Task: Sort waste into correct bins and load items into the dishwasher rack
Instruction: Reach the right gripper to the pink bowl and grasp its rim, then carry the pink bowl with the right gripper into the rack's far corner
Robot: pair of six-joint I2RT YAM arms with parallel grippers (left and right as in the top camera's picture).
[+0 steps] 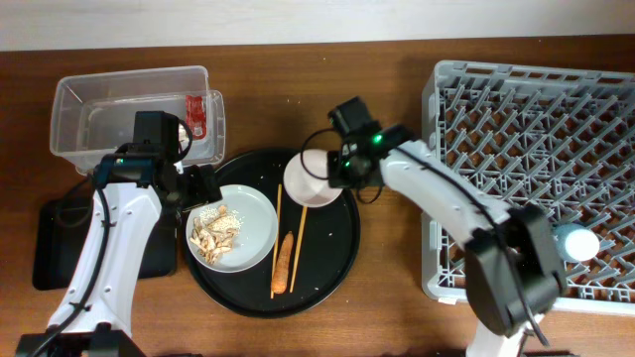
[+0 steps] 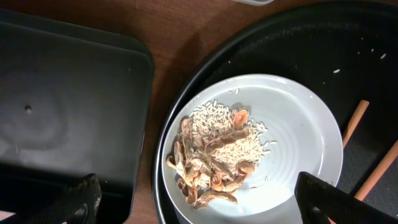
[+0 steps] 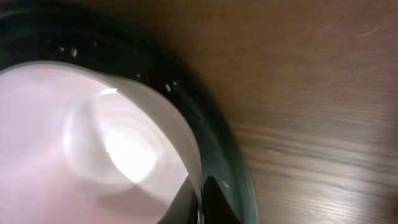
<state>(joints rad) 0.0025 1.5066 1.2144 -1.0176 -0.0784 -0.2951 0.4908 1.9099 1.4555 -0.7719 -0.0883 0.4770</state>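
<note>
White bowl (image 3: 93, 155), glossy, smooth, round

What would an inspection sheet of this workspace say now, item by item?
Surface: brown wooden table, bare between the round tray and the rack.
Job's things: clear tub holds the red wrapper; black rectangular tray lies by the left arm; plate with food scraps, carrot, chopsticks and white bowl are on the round black tray; light-blue cup sits in the grey rack.
Clutter: loose rice grains on the round tray.
Grippers: left gripper open above the plate, holding nothing; right gripper apparently shut on the bowl's rim.
Cables: black cable loop at the right wrist.
Surroundings: pale strip beyond the far edge; nothing else seen.
</note>
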